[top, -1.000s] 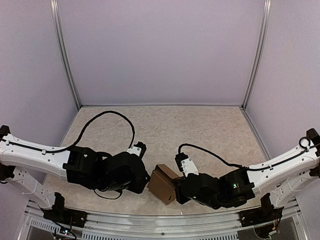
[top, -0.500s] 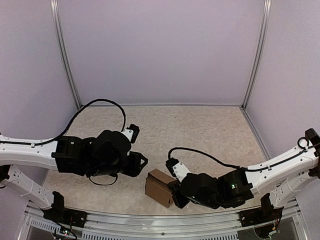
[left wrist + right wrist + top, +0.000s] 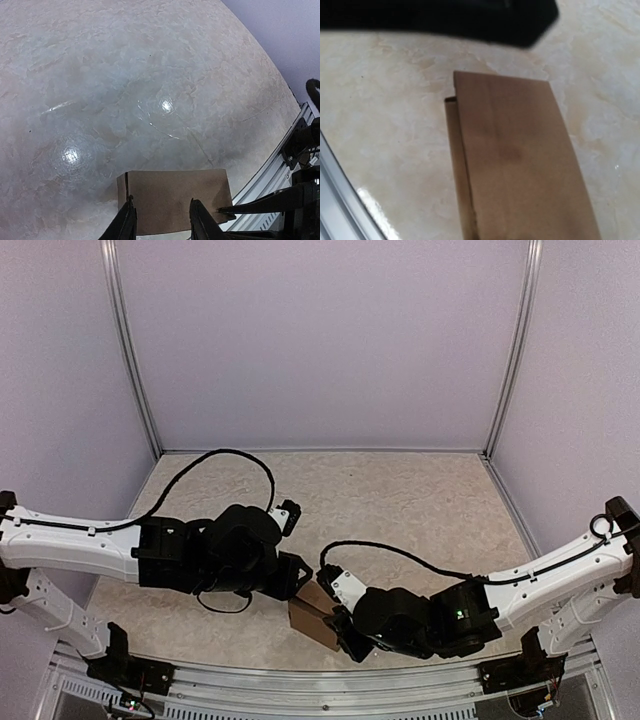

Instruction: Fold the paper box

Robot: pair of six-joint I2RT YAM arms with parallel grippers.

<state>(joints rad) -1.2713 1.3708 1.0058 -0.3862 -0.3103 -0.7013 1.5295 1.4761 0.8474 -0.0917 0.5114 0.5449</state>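
The paper box [image 3: 310,619] is a small brown cardboard box, folded up, near the table's front edge between the two arms. My right gripper [image 3: 340,624] is at the box's right side and is opening slightly. Its fingers are out of sight in the right wrist view, where the box [image 3: 520,165] fills the lower frame. One thin black right finger [image 3: 260,201] reaches the box's right corner in the left wrist view. My left gripper [image 3: 161,201] is open, with its fingertips apart just above the box's [image 3: 172,192] near face. In the top view the left gripper [image 3: 297,581] is close to the box's upper left.
The aluminium front rail [image 3: 300,680] runs just below the box and also shows in the left wrist view [image 3: 270,170]. Lilac walls close in the back and sides of the marbled table [image 3: 400,500]. Black cables loop over both arms.
The left arm pulled back from the box, then came back to its upper left. The right gripper shifted the box slightly left and toward the front.
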